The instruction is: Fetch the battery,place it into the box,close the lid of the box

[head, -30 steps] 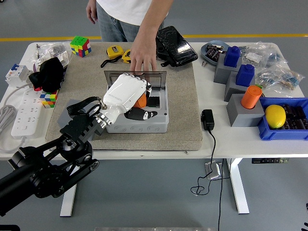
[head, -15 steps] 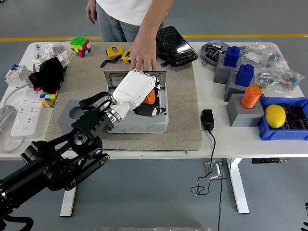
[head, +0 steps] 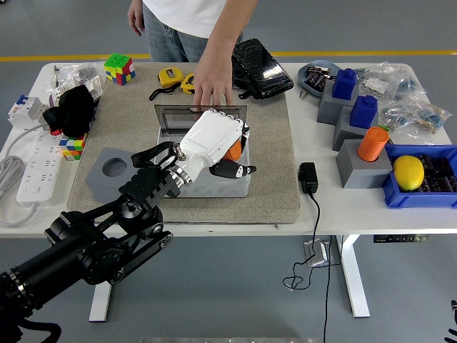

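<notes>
My left hand point(head: 236, 156), white-backed with black fingers, hovers over the right half of the open grey box point(head: 214, 189) on the tan mat. Its fingers are curled on an orange battery point(head: 230, 148), which shows only partly under the palm. The box's clear lid point(head: 175, 116) stands raised at the back. A person at the far side rests a hand point(head: 212, 89) on the lid's top edge. Most of the box's inside is hidden by my hand.
A grey block with a round hole point(head: 111, 168) sits left of the box, beyond it a power strip point(head: 36, 168). A black adapter point(head: 308, 177) lies right of the mat. Grey stands with an orange cylinder point(head: 373, 143) and a blue bin point(head: 421, 193) fill the right.
My left hand has carried the orange battery to the right and slightly forward over the box, and the arm has swung rightward with it. The person's hand has stayed on the lid.
</notes>
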Tool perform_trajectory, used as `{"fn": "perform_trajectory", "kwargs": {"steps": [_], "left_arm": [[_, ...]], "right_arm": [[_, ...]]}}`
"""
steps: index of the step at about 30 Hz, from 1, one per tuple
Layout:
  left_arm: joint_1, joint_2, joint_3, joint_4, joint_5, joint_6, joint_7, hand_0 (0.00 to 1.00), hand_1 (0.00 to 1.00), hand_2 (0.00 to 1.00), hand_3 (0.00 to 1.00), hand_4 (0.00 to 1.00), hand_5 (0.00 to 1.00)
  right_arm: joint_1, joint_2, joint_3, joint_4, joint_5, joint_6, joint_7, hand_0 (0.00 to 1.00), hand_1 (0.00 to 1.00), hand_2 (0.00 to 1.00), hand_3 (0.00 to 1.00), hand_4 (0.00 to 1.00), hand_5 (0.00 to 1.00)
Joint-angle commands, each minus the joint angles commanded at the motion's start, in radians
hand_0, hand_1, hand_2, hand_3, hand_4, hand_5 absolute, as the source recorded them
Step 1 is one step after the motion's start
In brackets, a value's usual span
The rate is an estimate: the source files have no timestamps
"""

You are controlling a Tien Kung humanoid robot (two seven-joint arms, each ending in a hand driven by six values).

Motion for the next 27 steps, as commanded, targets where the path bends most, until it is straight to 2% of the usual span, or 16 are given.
{"fn": "perform_trajectory", "kwargs": {"steps": [12, 24, 25, 27], "left_arm": [[-0.01, -0.019, -0.018, 0.07, 0.0, 0.023, -0.028, 0.12, 0.148, 0.167, 0.148, 0.602, 0.297], [-0.005, -0.022, -0.022, 0.073, 0.0, 0.024, -0.044, 0.136, 0.165, 0.179, 0.157, 0.602, 0.304], [-0.005, -0.022, -0.021, 0.072, 0.0, 0.024, -0.045, 0.166, 0.216, 0.213, 0.192, 0.623, 0.313], [-0.005, -0.022, -0.021, 0.072, 0.0, 0.021, -0.047, 0.166, 0.216, 0.213, 0.192, 0.623, 0.313]], "right_arm": [[0.0, 0.002, -0.004, 0.0, 0.003, 0.002, 0.001, 0.834, 0.808, 0.768, 0.789, 0.998, 0.998], [-0.001, 0.0, -0.004, 0.0, 0.003, 0.004, -0.002, 0.834, 0.806, 0.766, 0.789, 0.998, 0.998], [-0.001, 0.0, -0.006, 0.0, 0.005, 0.004, -0.001, 0.832, 0.805, 0.766, 0.788, 0.998, 0.998], [-0.001, 0.0, -0.007, 0.0, 0.006, 0.005, -0.001, 0.832, 0.805, 0.766, 0.788, 0.998, 0.998]]}}
